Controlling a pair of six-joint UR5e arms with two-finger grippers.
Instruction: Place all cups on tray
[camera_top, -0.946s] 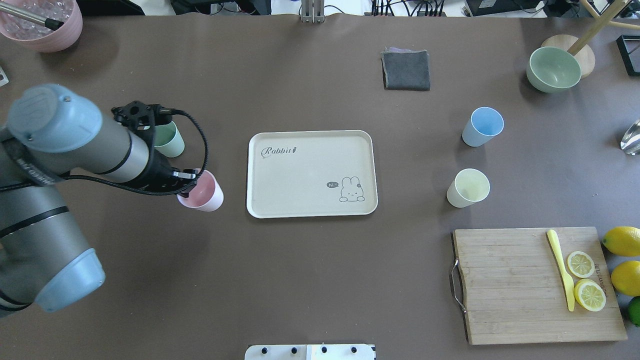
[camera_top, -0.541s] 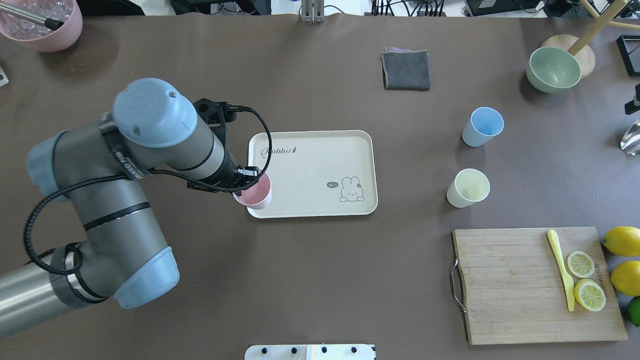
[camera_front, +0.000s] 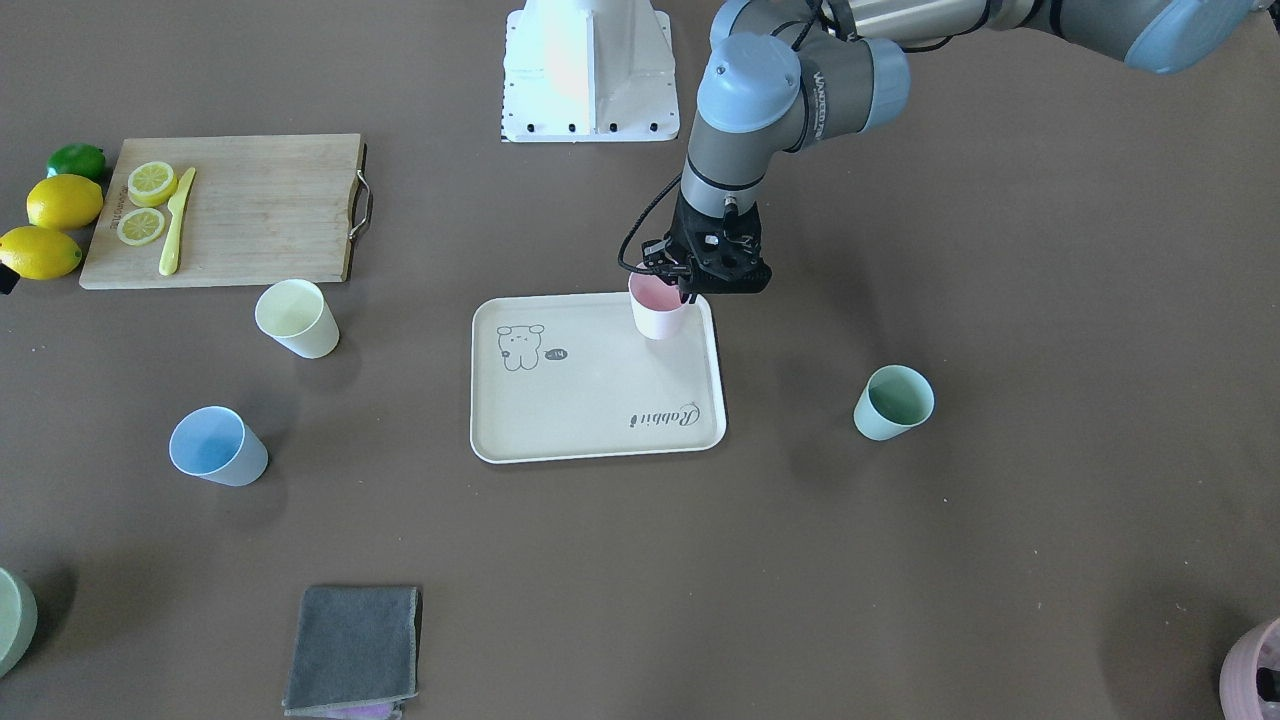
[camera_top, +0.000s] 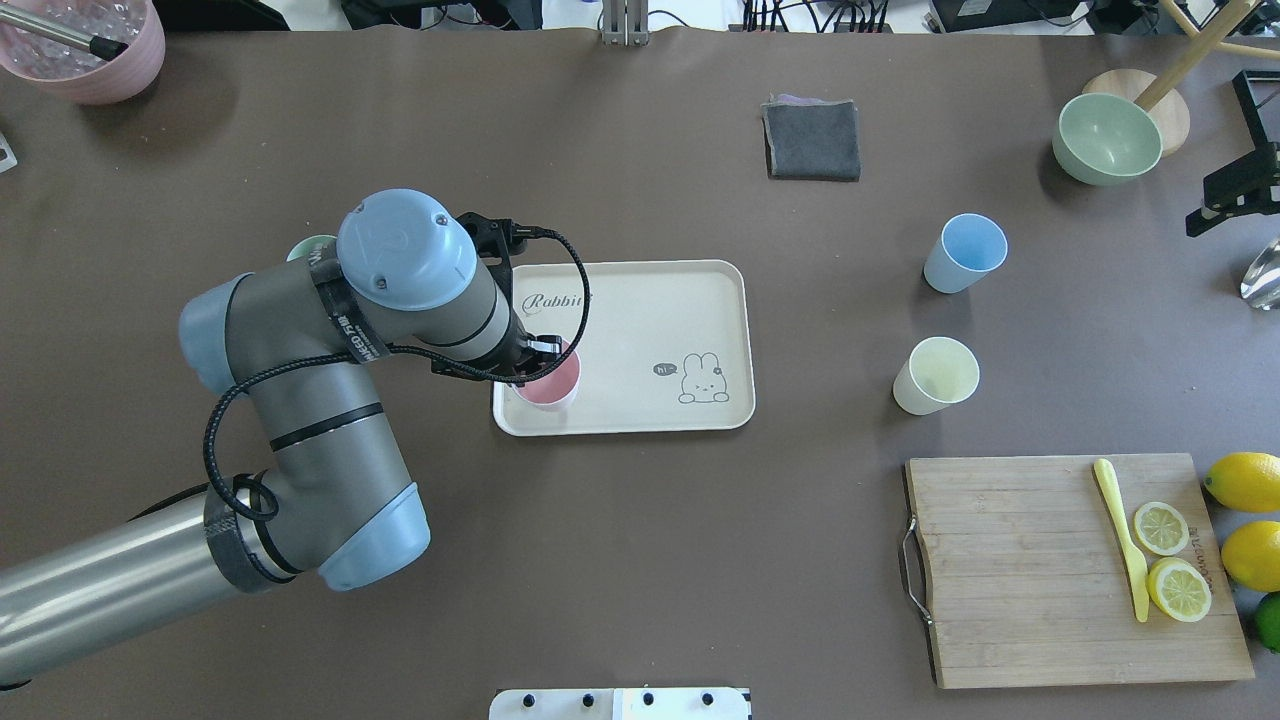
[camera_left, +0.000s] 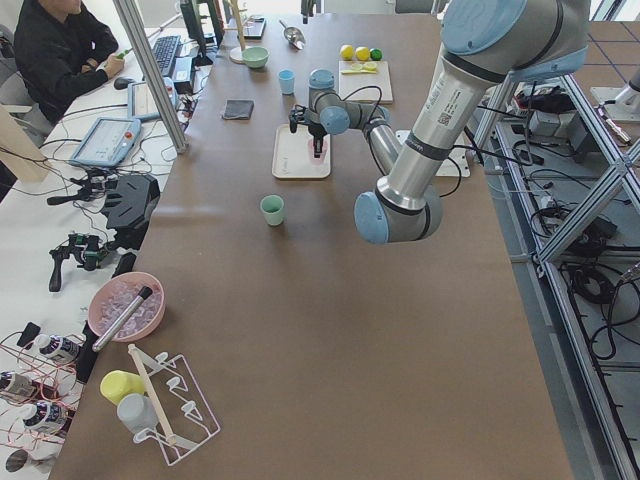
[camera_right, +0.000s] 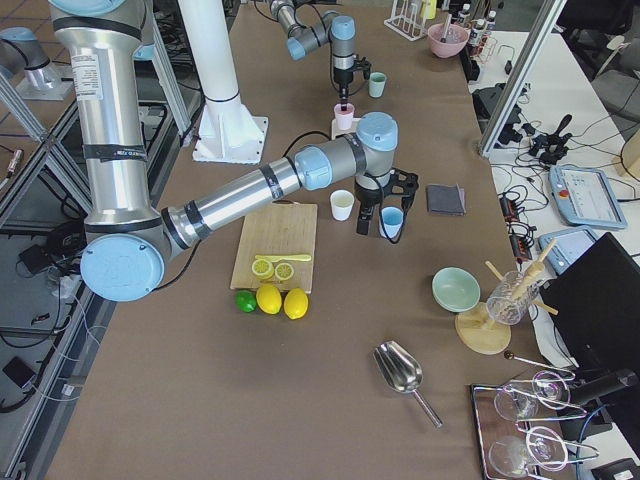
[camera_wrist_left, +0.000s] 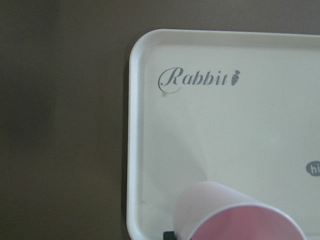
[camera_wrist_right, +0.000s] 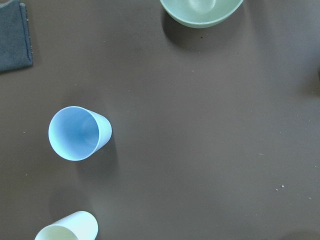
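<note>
brown table (camera_front: 900, 560): left gripper (camera_front: 684, 291) pinches pink cup (camera_front: 655, 315) over tray (camera_front: 600, 400), near left corner. next, likely: set down, release, lift clear.

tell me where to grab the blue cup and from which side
Take the blue cup by its rim, coming down from above: one finger inside the open mouth, one outside. It stands upright, has no handle and narrows toward the base, so a side grasp might slip.
</note>
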